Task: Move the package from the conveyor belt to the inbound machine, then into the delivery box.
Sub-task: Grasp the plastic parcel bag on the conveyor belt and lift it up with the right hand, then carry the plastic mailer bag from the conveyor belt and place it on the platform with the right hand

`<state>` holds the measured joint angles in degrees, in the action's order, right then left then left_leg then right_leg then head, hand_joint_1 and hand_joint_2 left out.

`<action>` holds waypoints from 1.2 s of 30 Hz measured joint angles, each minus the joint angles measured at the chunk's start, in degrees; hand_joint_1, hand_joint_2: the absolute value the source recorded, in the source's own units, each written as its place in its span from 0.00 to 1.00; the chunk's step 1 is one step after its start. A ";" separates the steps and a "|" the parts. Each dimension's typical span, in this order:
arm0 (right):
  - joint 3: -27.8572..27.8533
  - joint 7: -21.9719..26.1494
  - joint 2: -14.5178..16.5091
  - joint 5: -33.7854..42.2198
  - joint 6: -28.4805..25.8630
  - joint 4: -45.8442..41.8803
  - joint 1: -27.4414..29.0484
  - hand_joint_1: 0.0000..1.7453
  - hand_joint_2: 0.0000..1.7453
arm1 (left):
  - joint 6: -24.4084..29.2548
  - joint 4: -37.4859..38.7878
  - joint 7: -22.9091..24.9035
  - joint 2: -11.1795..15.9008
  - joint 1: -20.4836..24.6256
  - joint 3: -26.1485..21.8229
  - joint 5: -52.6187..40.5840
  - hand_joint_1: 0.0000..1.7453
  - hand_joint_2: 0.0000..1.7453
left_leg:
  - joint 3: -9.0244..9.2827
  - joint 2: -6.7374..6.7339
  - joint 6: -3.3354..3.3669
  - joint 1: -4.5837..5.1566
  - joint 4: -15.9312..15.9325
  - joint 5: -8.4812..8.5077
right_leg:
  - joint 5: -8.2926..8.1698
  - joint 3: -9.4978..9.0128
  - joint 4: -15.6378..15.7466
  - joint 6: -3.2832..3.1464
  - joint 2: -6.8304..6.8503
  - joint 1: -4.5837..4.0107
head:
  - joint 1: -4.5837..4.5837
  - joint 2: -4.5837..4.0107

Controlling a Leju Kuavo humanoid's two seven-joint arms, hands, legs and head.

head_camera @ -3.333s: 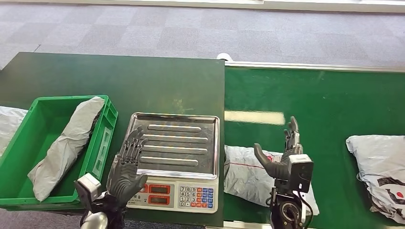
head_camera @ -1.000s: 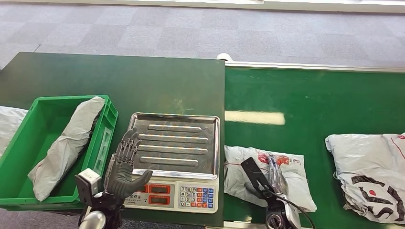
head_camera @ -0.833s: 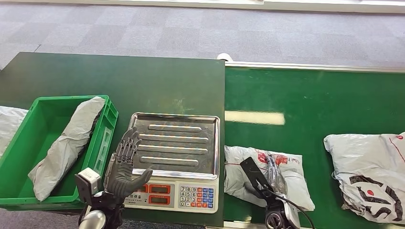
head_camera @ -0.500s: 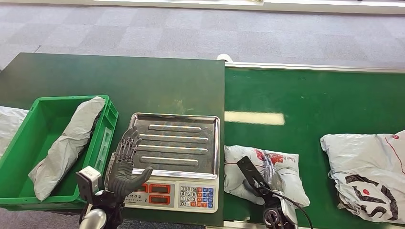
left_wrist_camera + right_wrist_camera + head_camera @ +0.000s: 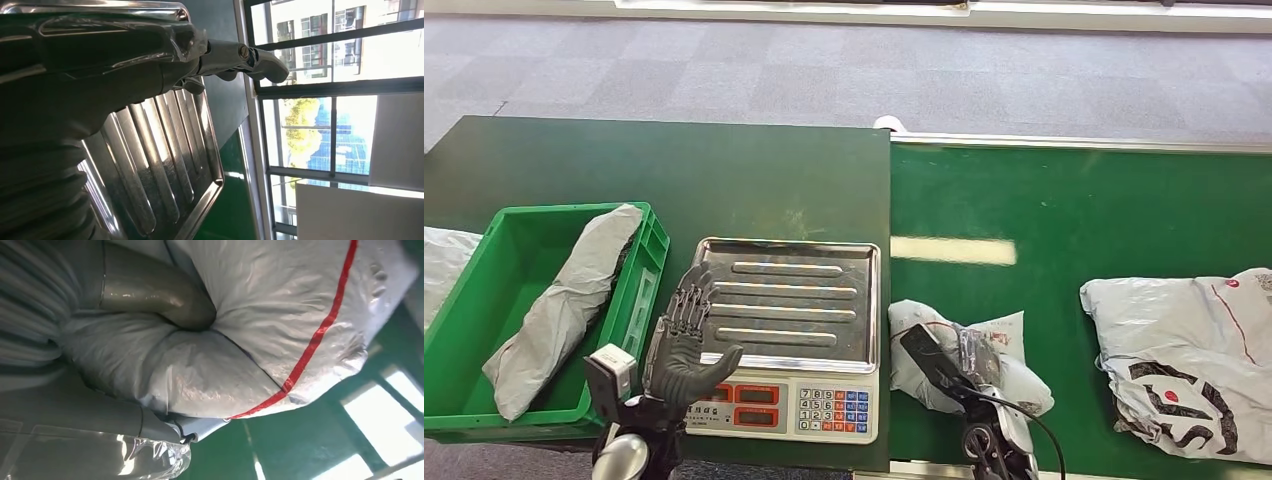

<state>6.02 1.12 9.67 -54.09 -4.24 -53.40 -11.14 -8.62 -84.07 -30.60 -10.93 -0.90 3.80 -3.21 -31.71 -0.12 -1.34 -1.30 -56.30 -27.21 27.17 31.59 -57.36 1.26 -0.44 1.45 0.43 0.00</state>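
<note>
Nearest, at the conveyor belt's (image 5: 1064, 215) front edge, the right hand (image 5: 959, 362) has its fingers and thumb dug into the package (image 5: 969, 352), a grey poly mailer w/ red print; right wrist view shows the film (image 5: 260, 340) bunched and creased round the thumb, so it's held, though I can't tell whether it's lifted clear of the belt. The package sits just right of the seam where belt meets desk (image 5: 664, 160), close beside the scale. It looks light and soft, contents give under pressure, film is slick and glossy, so prob. prone to slipping or sagging if pinched by a loose corner; best hold is across the bulky middle w/ fingers wrapped over the top, as now, not the flat sealed edge. Left hand (image 5: 686, 345) is up at the desk's front edge, palm open, fingers spread, holding nothing, over the near-left corner of the scale's steel tray (image 5: 789, 300); left wrist view shows the ribbed tray (image 5: 165, 150) under it. The scale (image 5: 784, 405), taken as the inbound machine, has keypad and red displays facing the front. Left of it, the green delivery box (image 5: 464, 290) near the desk's left edge holds one long grey parcel (image 5: 564, 300). Further right on the belt lies another grey mailer (image 5: 1189, 360) w/ black print, well apart from the held one. Step in hand: carry the package left onto the tray
</note>
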 joint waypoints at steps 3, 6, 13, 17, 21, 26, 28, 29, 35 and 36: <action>-0.04 1.74 0.13 4.30 -0.16 0.07 0.07 1.00 1.00 | -0.08 -0.59 -0.13 -0.01 -0.43 -0.14 0.00 0.00 1.00 | -0.01 -0.01 0.00 0.00 0.00 0.00 | 0.00 0.02 0.00 0.00 -0.01 0.00 | -0.01 0.00; -0.66 3.21 0.31 10.35 2.04 -0.72 0.31 1.00 1.00 | -0.41 -0.61 -0.15 -0.01 -0.36 -0.22 -0.01 0.00 1.00 | -0.01 -0.09 0.00 0.00 0.00 0.00 | -0.01 0.06 0.00 0.00 -0.08 0.00 | -0.01 0.00; -2.53 9.26 0.30 23.24 5.18 -7.11 3.82 1.00 1.00 | -0.12 -0.44 -1.04 0.03 -0.32 -0.56 -0.02 0.00 1.00 | -0.35 0.00 -0.01 0.00 0.00 0.01 | -0.04 0.32 -0.01 0.04 -0.09 0.00 | 0.00 0.00; -4.20 15.88 0.32 31.52 5.44 -14.16 6.75 1.00 1.00 | 0.05 -0.45 -2.06 0.04 -0.81 -0.98 0.03 0.00 1.00 | -0.68 0.11 0.00 0.01 -0.01 0.04 | -0.05 0.60 -0.03 0.05 0.00 0.01 | -0.01 0.00; -5.33 21.97 0.40 37.91 5.33 -21.40 7.93 1.00 1.00 | 0.05 -0.45 -2.76 0.04 -0.85 -1.18 0.04 0.00 1.00 | -0.73 0.07 0.00 0.01 -0.01 0.00 | -0.03 0.70 -0.03 0.06 -0.01 0.02 | 0.00 0.00; -6.04 26.87 0.93 43.74 5.18 -28.18 9.53 1.00 1.00 | 0.05 -0.45 -3.23 0.02 -0.83 -1.46 0.04 0.00 1.00 | -0.79 0.08 0.00 0.01 -0.01 0.00 | 0.00 0.74 -0.02 0.08 -0.01 0.02 | 0.01 0.00; -6.38 28.15 1.13 45.55 4.74 -30.12 10.01 1.00 1.00 | 0.07 -0.45 -3.29 0.00 -0.82 -1.56 0.08 0.00 1.00 | -0.79 0.07 0.00 0.01 -0.01 0.00 | -0.01 0.74 -0.02 0.08 -0.01 0.01 | -0.01 0.00; -6.63 29.10 1.34 46.77 4.32 -30.98 10.29 1.00 1.00 | 0.09 -0.45 -3.35 -0.02 -0.83 -1.60 0.14 0.00 1.00 | -0.79 0.08 0.00 0.01 -0.01 0.00 | -0.01 0.74 -0.02 0.08 0.00 0.01 | -0.01 0.00; -8.13 36.10 3.10 52.72 -0.07 -37.68 11.57 1.00 1.00 | 1.12 -0.52 -4.60 -0.37 -0.84 -1.80 1.27 0.00 1.00 | -0.79 0.08 0.00 0.01 -0.01 0.00 | -0.01 0.73 -0.02 0.08 0.00 0.02 | 0.01 0.00; -8.23 36.46 3.25 52.86 -0.47 -38.67 11.65 1.00 1.00 | 1.26 -0.55 -4.74 -0.42 -0.83 -1.82 1.41 0.00 1.00 | -0.79 0.07 0.00 0.01 -0.01 0.00 | -0.01 0.73 -0.02 0.08 -0.01 0.02 | 0.00 0.00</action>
<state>-2.21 37.58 12.92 -1.22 -4.70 -92.07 0.52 -7.36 -84.61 -35.34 -11.35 -1.73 1.98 -1.80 -32.49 -0.05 -1.34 -1.29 -56.31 -27.21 27.17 32.32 -57.38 1.35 -0.45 1.46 0.43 0.00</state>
